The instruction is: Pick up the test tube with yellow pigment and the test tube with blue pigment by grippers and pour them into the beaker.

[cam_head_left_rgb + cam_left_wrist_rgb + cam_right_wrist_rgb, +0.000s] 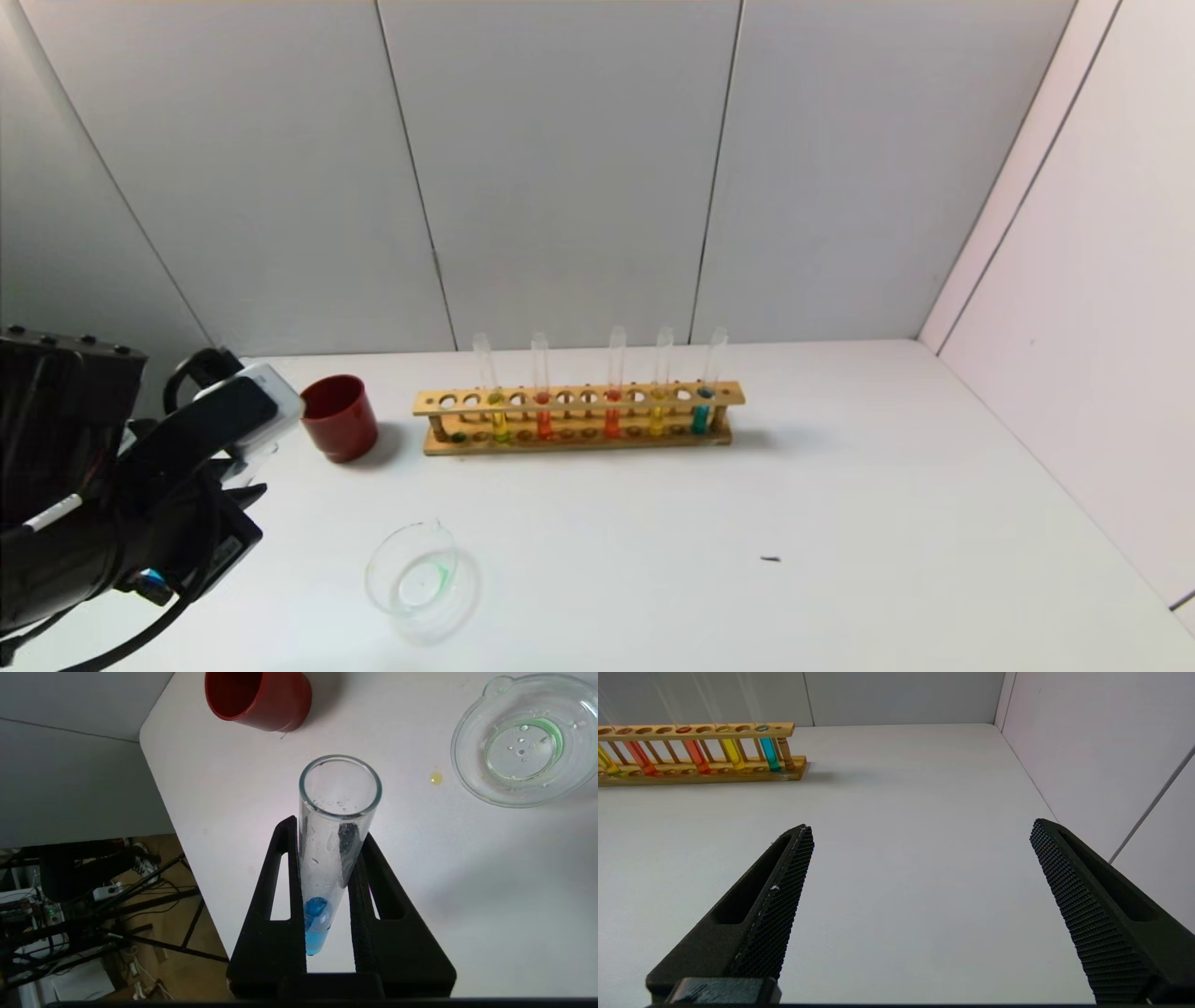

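My left gripper [329, 828] is shut on a test tube with blue pigment [322, 896]. It holds the tube above the table's left edge, with the open mouth towards the beaker and a little blue liquid at the round bottom. In the head view this gripper [245, 415] is at the far left, beside the red cup. The beaker [420, 574] [523, 737] stands on the table with a thin greenish film inside. A test tube with yellow pigment [658, 420] [733, 753] and another blue one [700, 418] [771, 756] stand in the rack. My right gripper [920, 826] is open and empty above bare table.
The wooden rack [579, 439] [700, 772] stands at the back centre and also holds two orange-red tubes and a second yellow tube. An opaque red cup [338, 417] [257, 697] stands left of it. A yellow drop [435, 778] lies near the beaker. Walls close the back and right.
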`<action>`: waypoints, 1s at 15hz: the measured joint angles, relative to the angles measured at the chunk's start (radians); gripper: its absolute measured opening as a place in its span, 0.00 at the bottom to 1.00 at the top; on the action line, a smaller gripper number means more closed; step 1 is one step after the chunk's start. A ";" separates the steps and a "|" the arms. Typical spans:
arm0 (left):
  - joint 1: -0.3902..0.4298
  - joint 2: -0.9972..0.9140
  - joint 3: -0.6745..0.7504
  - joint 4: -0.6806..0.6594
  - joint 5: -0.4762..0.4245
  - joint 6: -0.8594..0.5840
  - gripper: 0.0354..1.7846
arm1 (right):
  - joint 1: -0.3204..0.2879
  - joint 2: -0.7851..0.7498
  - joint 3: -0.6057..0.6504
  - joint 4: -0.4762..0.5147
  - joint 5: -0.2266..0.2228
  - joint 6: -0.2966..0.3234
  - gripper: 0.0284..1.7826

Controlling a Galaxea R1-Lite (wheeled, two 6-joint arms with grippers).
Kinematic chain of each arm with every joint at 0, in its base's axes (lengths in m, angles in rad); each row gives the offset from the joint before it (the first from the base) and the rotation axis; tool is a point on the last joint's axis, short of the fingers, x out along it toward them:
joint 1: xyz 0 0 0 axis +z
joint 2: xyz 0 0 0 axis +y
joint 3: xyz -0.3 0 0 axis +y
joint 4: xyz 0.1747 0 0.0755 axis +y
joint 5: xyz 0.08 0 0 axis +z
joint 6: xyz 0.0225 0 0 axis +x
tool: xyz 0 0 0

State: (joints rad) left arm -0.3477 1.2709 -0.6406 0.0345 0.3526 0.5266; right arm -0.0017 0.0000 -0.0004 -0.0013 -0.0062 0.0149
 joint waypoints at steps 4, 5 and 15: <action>-0.094 0.078 -0.006 0.032 0.071 0.009 0.16 | 0.000 0.000 0.000 0.000 0.000 0.000 0.95; -0.118 0.100 -0.007 0.028 0.075 0.007 0.16 | 0.000 0.000 0.000 0.000 0.000 0.000 0.95; -0.169 0.286 0.037 -0.031 0.090 -0.001 0.16 | 0.000 0.000 0.000 0.000 0.000 0.000 0.95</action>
State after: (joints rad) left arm -0.5166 1.5568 -0.6032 0.0032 0.4421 0.5253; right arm -0.0017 0.0000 -0.0004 -0.0013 -0.0062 0.0153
